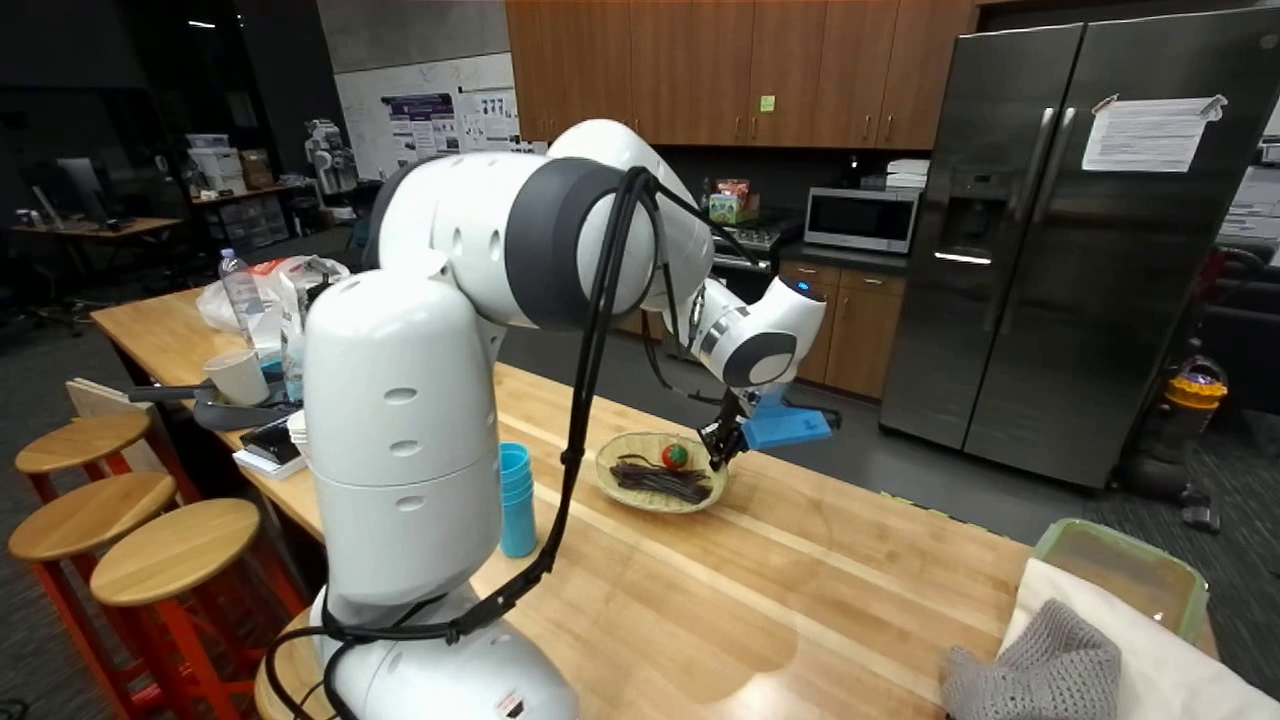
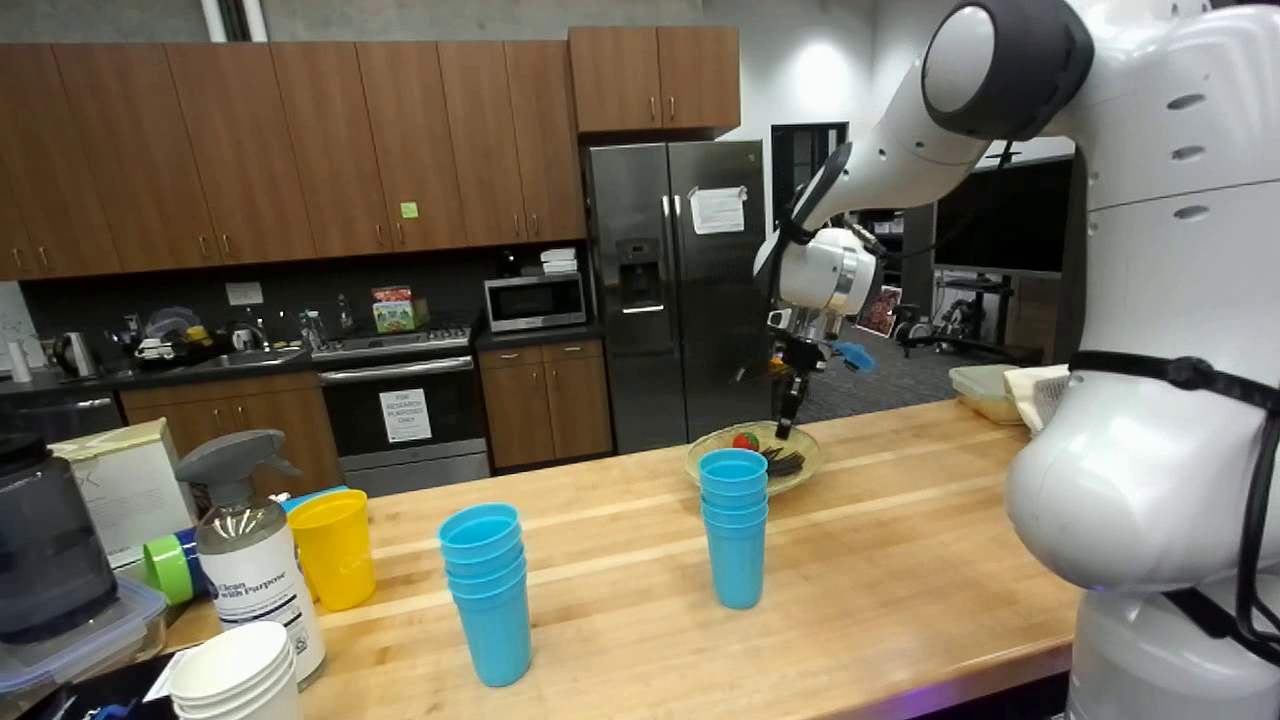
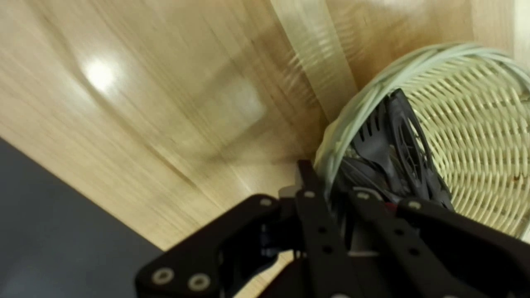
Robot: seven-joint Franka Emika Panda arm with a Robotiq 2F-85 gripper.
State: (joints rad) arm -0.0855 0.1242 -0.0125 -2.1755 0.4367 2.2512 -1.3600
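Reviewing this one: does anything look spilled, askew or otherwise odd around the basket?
No spill or damage shows. One mild oddity: a round red-and-green item shares the wicker basket with dark utensils, the only thing there unlike cutlery.

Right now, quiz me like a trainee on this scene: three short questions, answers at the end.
1. True or false: the black two-fingered gripper is closed on the rim of the round pale woven basket.
2. Which utensils show in that basket? A: wooden spoons; B: dark grey forks; C: steel ladles.
3. Fill in: on the pale wooden tabletop, the tapered cup stack nearest the basket is ____ in colour.
Key: 1 true; 2 B; 3 light blue.
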